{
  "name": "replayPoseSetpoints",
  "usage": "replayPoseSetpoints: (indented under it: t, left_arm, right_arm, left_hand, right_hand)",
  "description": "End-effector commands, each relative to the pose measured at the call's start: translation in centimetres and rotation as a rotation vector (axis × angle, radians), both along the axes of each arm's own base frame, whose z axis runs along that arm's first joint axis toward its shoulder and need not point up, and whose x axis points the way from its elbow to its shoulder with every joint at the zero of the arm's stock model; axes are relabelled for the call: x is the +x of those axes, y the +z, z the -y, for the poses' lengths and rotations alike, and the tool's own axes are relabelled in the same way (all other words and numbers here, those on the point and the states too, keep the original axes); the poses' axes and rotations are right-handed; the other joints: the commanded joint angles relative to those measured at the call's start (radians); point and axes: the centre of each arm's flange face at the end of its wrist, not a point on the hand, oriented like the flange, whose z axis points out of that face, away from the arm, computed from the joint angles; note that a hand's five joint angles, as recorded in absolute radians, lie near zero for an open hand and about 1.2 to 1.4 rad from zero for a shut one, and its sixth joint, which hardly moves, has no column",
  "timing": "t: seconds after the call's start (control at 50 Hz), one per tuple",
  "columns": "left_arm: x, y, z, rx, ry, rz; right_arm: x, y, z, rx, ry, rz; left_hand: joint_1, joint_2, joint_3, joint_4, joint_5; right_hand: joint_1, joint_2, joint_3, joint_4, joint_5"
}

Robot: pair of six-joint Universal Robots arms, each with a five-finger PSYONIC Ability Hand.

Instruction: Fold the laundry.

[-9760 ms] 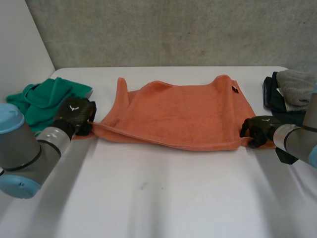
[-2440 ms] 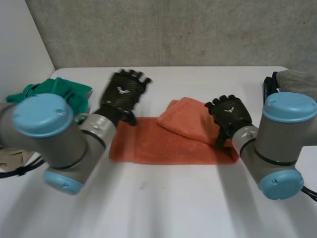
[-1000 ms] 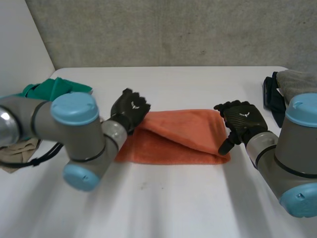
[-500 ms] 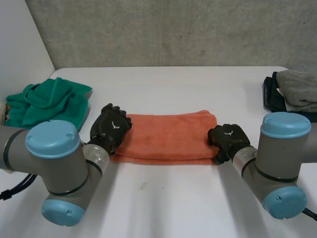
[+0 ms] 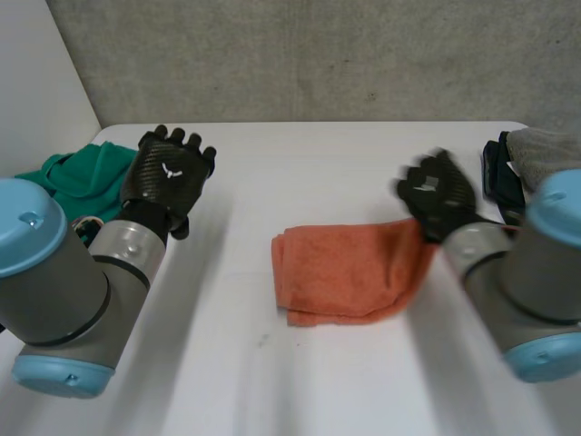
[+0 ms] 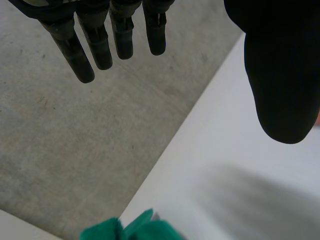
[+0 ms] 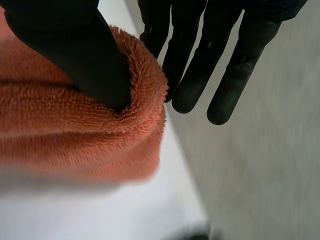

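Looking from the biggest thing down, the white table has the orange towel lying near its middle, folded into a thick pad with one end raised off the surface. A green cloth heap sits well off the towel's left end, and a stack of dark and grey clothes lies past its right end, both clear of it. My right hand has that raised right end: my thumb presses the plush fold against my straight fingers, a shallow pinch near the very edge. My left hand hovers up and away from the towel's left end, fingers spread and straight, holding nothing. My worry is that the left end is free, so if I carry the right end across, the whole pad may drag or swivel instead of folding, and the layers, uneven along the near edge, could slide apart. The thick pile could also slip from so shallow a pinch and flop down crooked. I judge a flat press on the left end would prevent that.
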Motion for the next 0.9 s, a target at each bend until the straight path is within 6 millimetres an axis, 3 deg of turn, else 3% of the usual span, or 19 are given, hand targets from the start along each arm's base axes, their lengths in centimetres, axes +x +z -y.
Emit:
replayPoseSetpoints:
  t: [0.02, 0.1, 0.14, 0.16, 0.18, 0.24, 0.38, 0.44, 0.54, 0.58, 0.66, 0.9]
  left_arm:
    - [-0.6, 1.3, 0.7, 0.037, -0.048, -0.174]
    - [-0.8, 1.8, 0.9, 0.039, -0.057, -0.215]
    - [-0.9, 1.8, 1.1, 0.038, -0.059, -0.22]
    - [-1.0, 1.9, 1.2, 0.036, -0.059, -0.222]
    - [-1.1, 2.1, 1.3, 0.029, -0.063, -0.225]
    - [-1.8, 2.3, 1.5, 0.02, -0.077, -0.232]
    - [-5.0, 3.3, 1.7, -0.005, -0.148, -0.273]
    - [-6.2, 3.0, 1.9, 0.027, -0.174, -0.318]
    - [-8.4, 0.6, 0.4, 0.172, -0.23, -0.343]
    - [-8.9, -0.4, -0.1, 0.227, -0.237, -0.334]
    - [-9.4, -4.4, -1.1, 0.399, -0.208, -0.253]
    - [-8.1, -9.7, -1.6, 0.557, -0.088, -0.106]
  right_arm:
    - [9.9, -2.3, -7.8, -0.033, 0.444, 0.02]
    - [11.5, -6.0, -9.9, 0.074, 0.509, -0.059]
    - [11.7, -6.6, -9.8, 0.118, 0.456, -0.088]
    - [11.5, -6.5, -9.5, 0.124, 0.428, -0.091]
    - [11.4, -6.3, -9.4, 0.128, 0.407, -0.091]
    - [10.9, -5.1, -8.8, 0.142, 0.319, -0.038]
    - [7.2, 0.7, -5.7, 0.294, 0.153, 0.387]
    - [5.5, 1.7, -4.3, 0.379, 0.079, 0.528]
    - [3.0, 2.2, -1.7, 0.465, -0.029, 0.544]
    - [3.2, 1.3, -1.4, 0.535, -0.03, 0.515]
    - [3.6, -1.4, -0.6, 0.665, -0.031, 0.47]
    - [3.5, -6.0, 1.3, 0.78, -0.084, 0.406]
  left_hand:
    - [-0.042, -0.032, -0.027, -0.026, -0.015]
    - [-0.042, -0.032, -0.027, -0.026, -0.015]
    - [-0.042, -0.032, -0.027, -0.026, -0.015]
    - [-0.042, -0.032, -0.027, -0.026, -0.015]
    - [-0.042, -0.032, -0.027, -0.026, -0.015]
    - [-0.042, -0.032, -0.027, -0.026, -0.015]
    - [-0.053, -0.044, -0.039, -0.038, -0.026]
    - [-0.053, -0.044, -0.039, -0.038, -0.026]
    - [-0.053, -0.044, -0.039, -0.038, -0.026]
    - [-0.051, -0.041, -0.036, -0.035, -0.023]
    - [-0.042, -0.032, -0.027, -0.026, -0.015]
    - [-0.03, -0.02, -0.016, -0.014, -0.003]
  right_hand:
    - [0.351, 0.249, 0.208, 0.199, 0.233]
    - [0.351, 0.249, 0.208, 0.199, 0.233]
    - [-0.467, -0.569, -0.61, -0.618, -0.585]
    - [-0.755, -0.857, -0.898, -0.906, -0.873]
    - [-0.871, -0.973, -1.014, -1.022, -0.989]
    - [-0.871, -0.973, -1.014, -1.022, -0.989]
    - [-0.871, -0.973, -1.014, -1.022, -0.989]
    - [-0.871, -0.973, -1.014, -1.022, -0.989]
    - [-0.871, -0.973, -1.014, -1.022, -0.989]
    - [-0.871, -0.973, -1.014, -1.022, -0.989]
    - [-0.871, -0.973, -1.014, -1.022, -0.989]
    - [-0.871, -0.973, -1.014, -1.022, -0.989]
